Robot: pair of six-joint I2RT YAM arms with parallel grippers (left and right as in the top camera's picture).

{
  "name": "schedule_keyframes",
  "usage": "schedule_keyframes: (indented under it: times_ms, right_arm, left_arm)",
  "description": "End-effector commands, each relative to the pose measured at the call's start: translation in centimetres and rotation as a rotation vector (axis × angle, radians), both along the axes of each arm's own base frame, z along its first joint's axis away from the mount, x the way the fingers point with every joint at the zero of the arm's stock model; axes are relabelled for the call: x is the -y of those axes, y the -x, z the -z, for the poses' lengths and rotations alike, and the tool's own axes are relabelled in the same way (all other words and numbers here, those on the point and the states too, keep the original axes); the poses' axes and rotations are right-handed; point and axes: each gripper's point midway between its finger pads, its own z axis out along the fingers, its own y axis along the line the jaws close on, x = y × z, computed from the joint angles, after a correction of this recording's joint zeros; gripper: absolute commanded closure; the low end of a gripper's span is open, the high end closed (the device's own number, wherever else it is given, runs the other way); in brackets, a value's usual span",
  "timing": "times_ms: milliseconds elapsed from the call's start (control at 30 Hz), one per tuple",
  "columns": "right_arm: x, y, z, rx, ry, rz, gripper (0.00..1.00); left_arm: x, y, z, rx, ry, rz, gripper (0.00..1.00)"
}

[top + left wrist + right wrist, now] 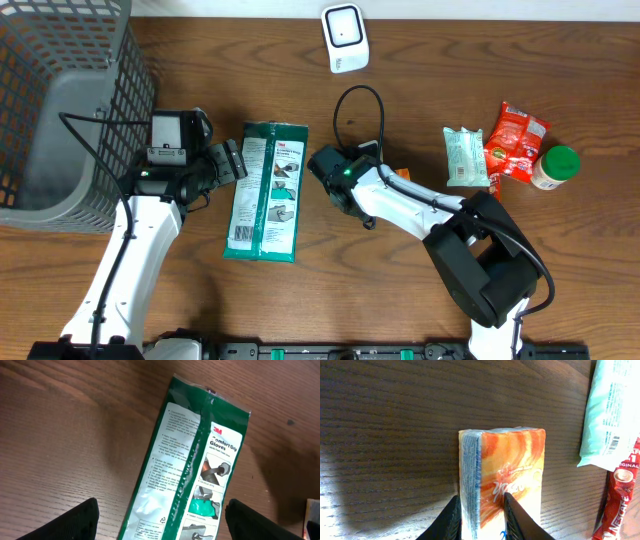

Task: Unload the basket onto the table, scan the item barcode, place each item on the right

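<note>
**item:** orange pack [505, 470]. small oblong packet with an orange swirl face and a pale blue-white narrow side. it sits about mid-table [420, 80], well in from every edge. its long axis runs straight out from the fingers, away from the wrist camera. no barcode is legible on the two faces shown.

**active:** right gripper [480, 510]. the fingers are part open over the near end of the orange pack, not yet gripping it. cannot tell whether the pack is clear of the table.

**target:** scanner [345, 38]. white unit at the far edge, about midway along it. from the right gripper it lies nearly straight toward the far edge, well apart. the right arm is the nearer of the two.

**right arm pose:** reaches in from the near right corner toward table centre, wrist tipped downward.

**judgement:** the coming move likely means gripping the pack, carrying it toward the far edge and turning it until the coded face meets the scanner window.

**idle:** left gripper [161, 510]. the jaws are spread wide and hold nothing, hanging over the glove pack [268, 190], which lies flat left of centre.

**bystanders:** teal packet [610, 410] and red sachet [620, 495], toward the right edge.
</note>
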Motion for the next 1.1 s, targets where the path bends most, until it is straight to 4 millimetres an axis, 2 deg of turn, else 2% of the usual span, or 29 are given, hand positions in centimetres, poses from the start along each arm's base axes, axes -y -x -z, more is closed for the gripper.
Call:
schedule_keyframes:
  times_ms: [0,67,267,333,400,467,533,600,667,733,900,1067]
  right_arm:
    - [0.6,0.3,0.7,0.001,0.031,0.009,0.77]
    - [0.5,0.5,0.9,-0.006,0.024,0.009,0.83]
    - [0.6,0.6,1.0,-0.009,0.024,0.009,0.82]
    - [0.5,0.7,1.1,-0.014,0.021,0.009,0.76]
    - [0.2,1.0,1.3,-0.034,-0.001,0.009,0.63]
    - [-0.2,1.4,1.7,-0.062,-0.031,0.01,0.6]
    - [-0.2,1.4,1.7,-0.064,-0.031,0.009,0.66]
    - [0.0,1.3,1.7,-0.071,-0.015,-0.01,0.78]
    - [0.2,1.2,1.4,-0.095,0.028,-0.079,0.97]
    - [0.4,0.8,0.7,-0.076,0.051,-0.077,0.99]
    - [-0.3,0.1,-1.9,-0.025,0.004,-0.071,0.99]
    - [-1.8,-1.0,-7.9,0.082,-0.141,-0.071,0.99]
  left_arm:
    - [-0.1,0.2,0.5,-0.014,-0.007,0.005,0.18]
    - [-0.1,0.2,0.5,-0.014,-0.007,0.005,0.18]
    - [-0.1,0.2,0.5,-0.014,-0.007,0.005,0.18]
    - [-0.1,0.2,0.5,-0.014,-0.007,0.005,0.18]
    - [-0.1,0.2,0.5,-0.013,-0.007,0.006,0.18]
    - [-0.1,0.2,0.5,-0.013,-0.007,0.006,0.18]
    - [-0.1,0.2,0.5,-0.013,-0.007,0.006,0.18]
    - [-0.1,0.2,0.5,-0.013,-0.007,0.006,0.18]
    - [-0.1,0.2,0.5,-0.013,-0.008,0.005,0.19]
    - [-0.1,0.2,0.5,-0.013,-0.007,0.006,0.18]
    - [-0.1,0.2,0.5,-0.013,-0.008,0.005,0.18]
    - [-0.1,0.2,0.5,-0.013,-0.008,0.005,0.18]
